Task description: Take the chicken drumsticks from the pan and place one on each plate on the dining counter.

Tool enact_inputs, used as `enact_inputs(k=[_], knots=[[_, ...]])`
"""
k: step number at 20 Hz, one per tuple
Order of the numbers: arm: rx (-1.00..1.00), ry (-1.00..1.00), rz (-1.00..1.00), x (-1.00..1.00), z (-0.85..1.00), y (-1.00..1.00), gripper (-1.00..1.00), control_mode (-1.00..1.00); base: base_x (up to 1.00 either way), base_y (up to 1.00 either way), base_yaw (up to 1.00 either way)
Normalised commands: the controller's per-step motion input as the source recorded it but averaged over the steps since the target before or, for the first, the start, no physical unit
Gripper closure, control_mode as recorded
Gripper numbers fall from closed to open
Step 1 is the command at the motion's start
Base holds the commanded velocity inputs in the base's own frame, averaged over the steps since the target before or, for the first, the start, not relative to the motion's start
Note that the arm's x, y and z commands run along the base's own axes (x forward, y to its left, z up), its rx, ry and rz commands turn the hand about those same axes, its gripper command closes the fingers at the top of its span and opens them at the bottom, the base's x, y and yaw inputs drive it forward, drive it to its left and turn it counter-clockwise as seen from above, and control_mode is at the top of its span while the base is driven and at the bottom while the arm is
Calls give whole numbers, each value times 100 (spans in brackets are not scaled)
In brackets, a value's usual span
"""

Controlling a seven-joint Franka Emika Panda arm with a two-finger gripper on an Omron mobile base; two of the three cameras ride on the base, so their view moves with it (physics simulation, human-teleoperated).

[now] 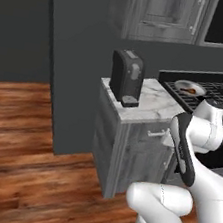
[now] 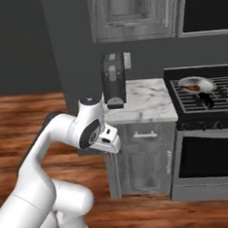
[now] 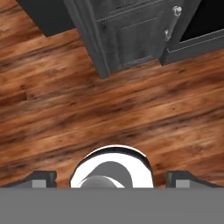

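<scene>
Claw: the claw (image 3: 109, 179) sits at the bottom of the hand view, its two dark tips far apart near the lower left and lower right, jaws spread wide and nothing between them.
Below the claw: it looks straight down on the wooden floor (image 3: 109, 109), brown planks across the middle of the hand view.
Arm: folded low, elbow up, in the lower right of the left base view and the lower left of the right base view.
Cabinet: a grey wooden cabinet (image 2: 140, 162) stands at centre of the right base view, its marble bench (image 2: 144, 101) on top.
Appliance: a dark upright machine (image 2: 114, 79) stands on the bench's left end, just beside the wall.
Stove: a black stove (image 2: 205, 127) fills the right side of the right base view.
Pan: the pan (image 2: 196, 84) rests on the stove grates, upper right of the frame, handle towards the camera.
Drumsticks: reddish-brown chicken (image 2: 194, 87) lies in the pan; I cannot count the pieces.
</scene>
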Motion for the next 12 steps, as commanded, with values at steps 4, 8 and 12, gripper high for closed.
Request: enact_inputs(k=[4, 8, 12], knots=[[0, 0, 0, 0, 0, 0, -100, 100, 58, -82, 6], [0, 0, 0, 0, 0, 0, -100, 100, 49, -82, 10], [0, 0, 0, 0, 0, 0, -100, 100, 45, -74, 21]])
